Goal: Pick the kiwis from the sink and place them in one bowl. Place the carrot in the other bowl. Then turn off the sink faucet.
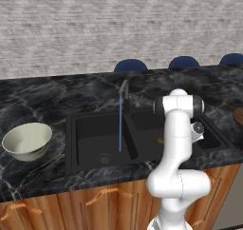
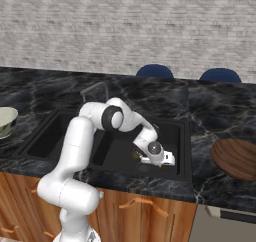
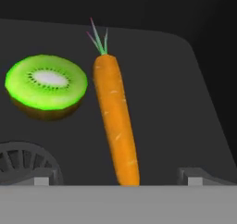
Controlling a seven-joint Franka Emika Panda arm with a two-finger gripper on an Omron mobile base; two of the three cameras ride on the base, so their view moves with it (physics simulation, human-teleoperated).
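Note:
In the hand view a bright green cut kiwi (image 3: 46, 84) with a brown underside lies on the floor of the black sink (image 1: 85, 129), just left of the orange carrot (image 3: 115, 121). The carrot's green tuft points away from me. My gripper (image 3: 118, 177) is open and low in the right basin, one fingertip (image 3: 41, 177) on each side of the carrot's thin end, not touching it. The kiwi (image 2: 135, 154) shows as a yellowish speck beside my hand (image 2: 156, 153). I cannot make out a second, brown kiwi. The faucet (image 1: 124, 93) runs a thin blue stream (image 1: 120, 124) into the left basin.
The off-white bowl (image 1: 27, 141) sits on the black marble left of the sink. The brown bowl (image 2: 236, 157) lies on the counter to the right. A round drain (image 3: 23, 163) is near my left fingertip. Blue chair backs (image 1: 131, 65) rise behind the counter.

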